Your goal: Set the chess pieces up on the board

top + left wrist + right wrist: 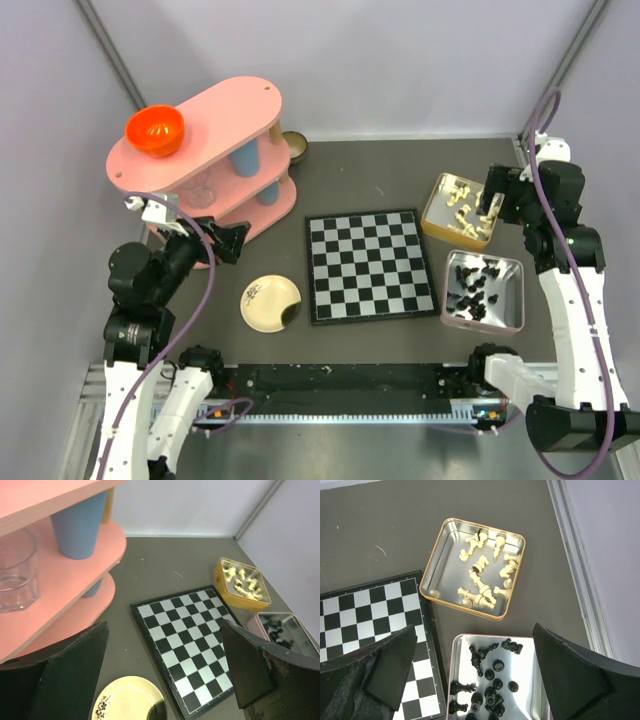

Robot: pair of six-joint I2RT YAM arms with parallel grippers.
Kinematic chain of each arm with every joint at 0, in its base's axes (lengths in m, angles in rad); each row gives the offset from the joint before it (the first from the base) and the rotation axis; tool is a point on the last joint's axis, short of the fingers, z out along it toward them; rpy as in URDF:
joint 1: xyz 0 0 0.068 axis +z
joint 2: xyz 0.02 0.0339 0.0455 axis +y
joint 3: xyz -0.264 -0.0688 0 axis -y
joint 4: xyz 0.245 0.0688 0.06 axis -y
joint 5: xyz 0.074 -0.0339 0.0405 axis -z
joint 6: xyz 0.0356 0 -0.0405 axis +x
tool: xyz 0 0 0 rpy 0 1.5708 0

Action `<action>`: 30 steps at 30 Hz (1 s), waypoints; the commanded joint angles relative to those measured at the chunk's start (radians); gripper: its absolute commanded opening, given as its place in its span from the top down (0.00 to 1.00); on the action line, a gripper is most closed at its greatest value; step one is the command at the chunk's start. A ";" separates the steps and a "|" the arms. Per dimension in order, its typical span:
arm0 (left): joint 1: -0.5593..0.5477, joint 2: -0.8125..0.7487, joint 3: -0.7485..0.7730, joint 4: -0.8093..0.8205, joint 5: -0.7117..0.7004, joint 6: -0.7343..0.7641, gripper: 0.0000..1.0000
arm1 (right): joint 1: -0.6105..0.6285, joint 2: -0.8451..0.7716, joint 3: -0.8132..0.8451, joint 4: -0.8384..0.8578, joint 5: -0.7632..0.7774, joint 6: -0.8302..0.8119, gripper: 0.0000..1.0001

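Gaping wide, right pincer (476,667) hung right of board (371,266); chess pieces (490,685) lay in near tin (495,637); left pincer (162,670) equally wide, beside shelf (75,575).

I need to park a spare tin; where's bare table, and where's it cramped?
Bare table lies behind the board, between the pink shelf and the gold tin; the board itself is bare. Right of the board is cramped: gold tin and pink tin sit close.
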State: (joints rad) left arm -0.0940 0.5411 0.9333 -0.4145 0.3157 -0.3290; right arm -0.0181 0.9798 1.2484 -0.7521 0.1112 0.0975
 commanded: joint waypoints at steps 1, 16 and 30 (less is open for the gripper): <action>0.004 0.022 0.016 0.059 0.121 0.012 0.01 | -0.008 -0.012 -0.024 0.031 -0.083 -0.054 0.01; -0.185 0.149 -0.036 0.168 0.165 0.031 0.02 | -0.006 -0.053 -0.225 -0.027 -0.639 -0.456 0.01; -0.478 0.434 -0.063 0.375 0.082 0.024 0.02 | -0.181 0.054 -0.182 -0.236 -0.528 -0.604 0.01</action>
State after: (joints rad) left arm -0.5613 0.9443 0.8852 -0.1852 0.4095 -0.3046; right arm -0.0837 0.9859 1.0210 -0.9039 -0.4366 -0.4515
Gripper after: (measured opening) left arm 0.978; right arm 0.990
